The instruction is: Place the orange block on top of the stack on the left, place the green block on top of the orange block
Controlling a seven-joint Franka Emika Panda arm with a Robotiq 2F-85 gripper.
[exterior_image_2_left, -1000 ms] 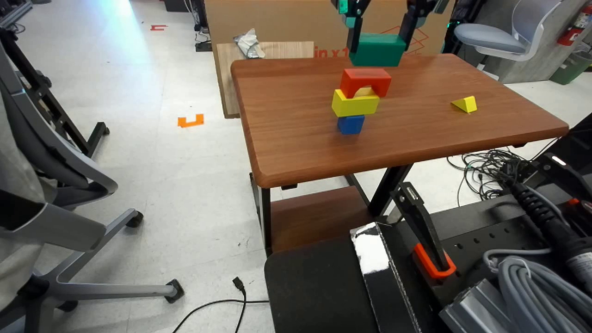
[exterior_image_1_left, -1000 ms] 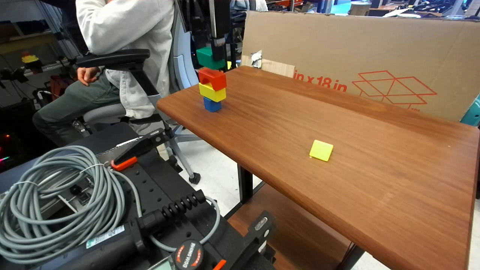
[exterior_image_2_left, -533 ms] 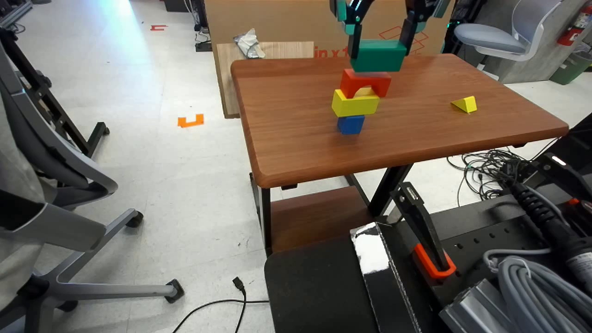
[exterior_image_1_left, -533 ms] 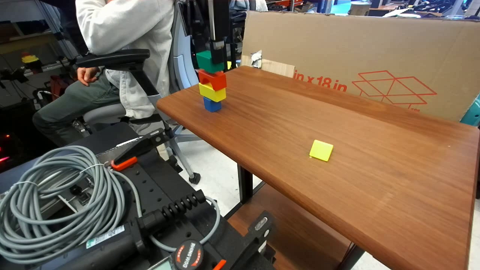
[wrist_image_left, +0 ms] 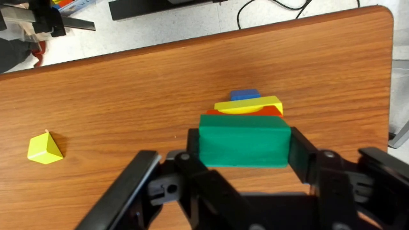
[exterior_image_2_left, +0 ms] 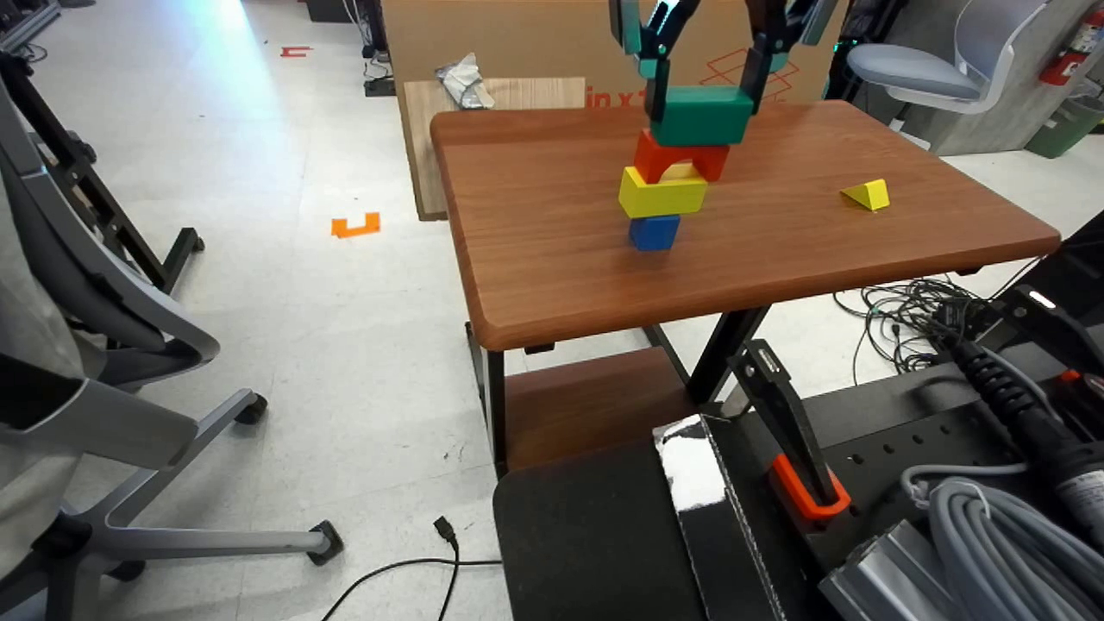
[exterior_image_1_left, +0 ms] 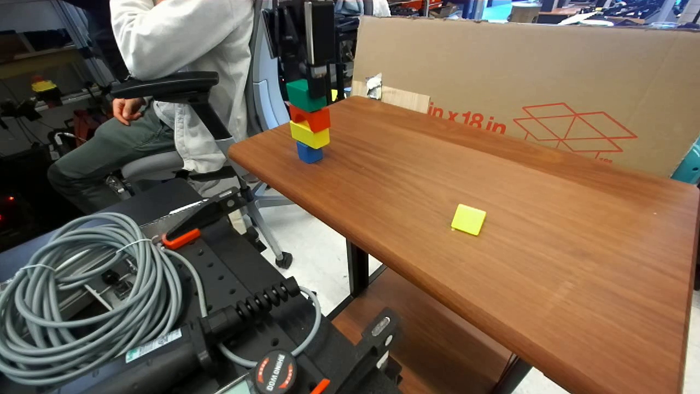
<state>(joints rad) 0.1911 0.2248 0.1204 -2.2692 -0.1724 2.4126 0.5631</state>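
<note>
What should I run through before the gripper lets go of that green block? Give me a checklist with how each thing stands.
1. Grip: the gripper holds the green block from both sides: ok.
2. Base: the yellow block rests on the smaller blue block, overhanging it but looking level: ok.
3. Middle: the orange block sits on the yellow block, its arch opening downward: ok.
4. Position: the green block is above the orange block: ok.
5. Contact: no gap shows between those two in both exterior views, but touch isn't certain: cannot tell.
6. Centring: in the wrist view the green block hides the orange block's top: cannot tell.
</note>
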